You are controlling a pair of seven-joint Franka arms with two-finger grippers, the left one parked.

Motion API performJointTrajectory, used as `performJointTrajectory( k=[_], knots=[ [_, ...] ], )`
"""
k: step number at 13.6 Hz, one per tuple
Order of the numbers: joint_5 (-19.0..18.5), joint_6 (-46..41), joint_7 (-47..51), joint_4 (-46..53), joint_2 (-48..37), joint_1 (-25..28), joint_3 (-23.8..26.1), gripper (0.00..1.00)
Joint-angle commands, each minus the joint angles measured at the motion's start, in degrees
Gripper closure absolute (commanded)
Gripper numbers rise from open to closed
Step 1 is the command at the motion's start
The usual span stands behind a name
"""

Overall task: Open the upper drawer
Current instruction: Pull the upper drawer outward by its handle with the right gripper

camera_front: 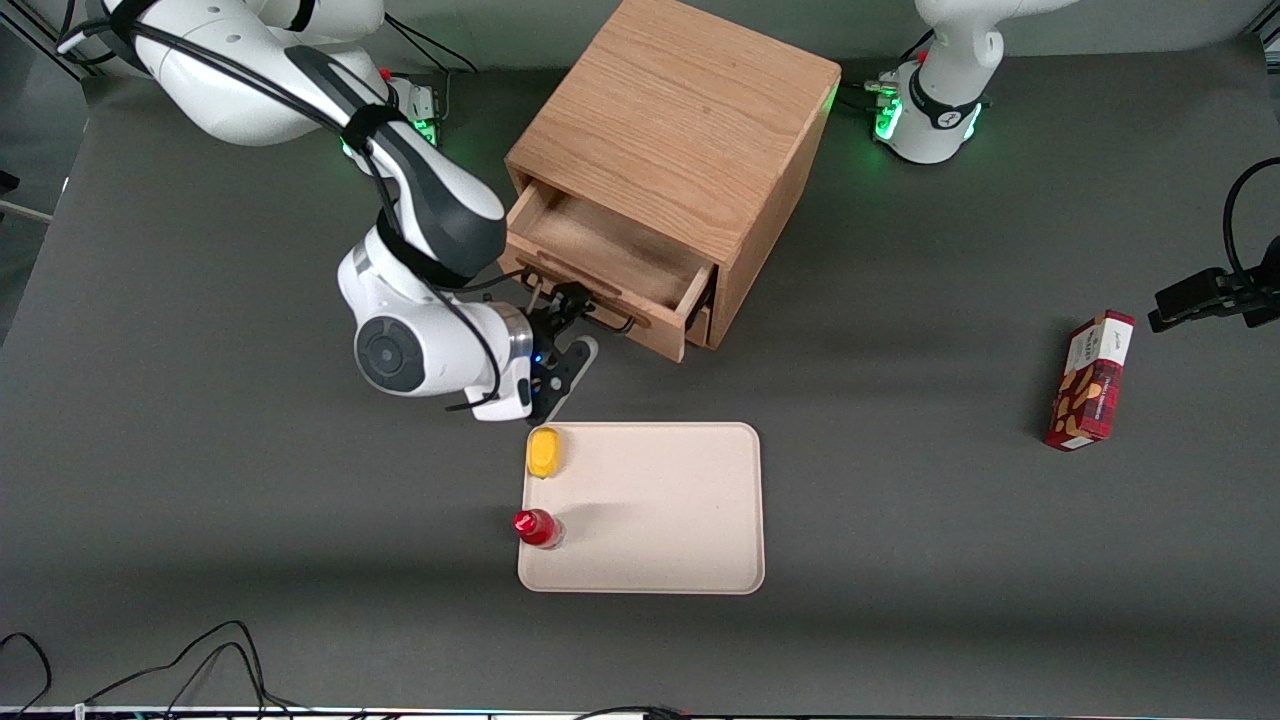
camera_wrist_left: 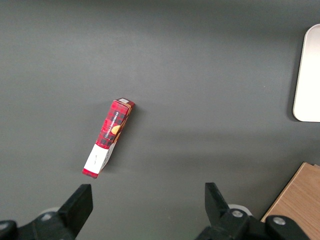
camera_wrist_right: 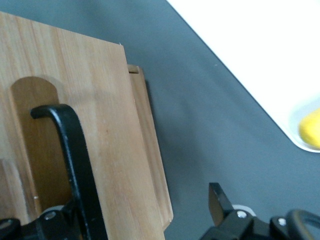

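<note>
The wooden cabinet (camera_front: 680,120) stands at the back of the table. Its upper drawer (camera_front: 610,265) is pulled part way out, and its empty wooden inside shows. The black wire handle (camera_front: 605,315) is on the drawer's front. My right gripper (camera_front: 572,325) is in front of the drawer at that handle, open, with the jaws set wide. In the right wrist view the handle (camera_wrist_right: 75,150) runs down the drawer front (camera_wrist_right: 100,100) beside one finger; the other finger (camera_wrist_right: 218,201) stands apart over the grey table. A strip of the lower drawer (camera_wrist_right: 150,150) shows beneath.
A beige tray (camera_front: 680,520) lies nearer the front camera than the cabinet, holding a yellow object (camera_front: 544,452) and a small red bottle (camera_front: 537,527). A red box (camera_front: 1090,380) lies toward the parked arm's end of the table; it also shows in the left wrist view (camera_wrist_left: 109,137).
</note>
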Motion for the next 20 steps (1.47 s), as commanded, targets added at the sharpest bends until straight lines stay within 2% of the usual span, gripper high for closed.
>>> performJointTrajectory(
  k=[1,3,6,12,14,20],
  knots=[
    [-1.59,-4.75,0.89,7.09,3.37,0.23,-0.66,0.0],
    [-2.99,-6.6,0.8,9.03,4.16,0.23,-1.71,0.0],
    [-3.09,-8.02,-0.43,13.34,6.62,0.14,-3.55,0.0],
    [-6.25,-10.2,-2.79,18.26,9.09,0.05,-4.0,0.0],
    [-6.34,-13.97,-3.67,20.98,9.09,0.05,-5.75,0.0],
    [-6.34,-13.99,-4.91,24.85,11.89,0.32,-6.81,0.0]
  ],
)
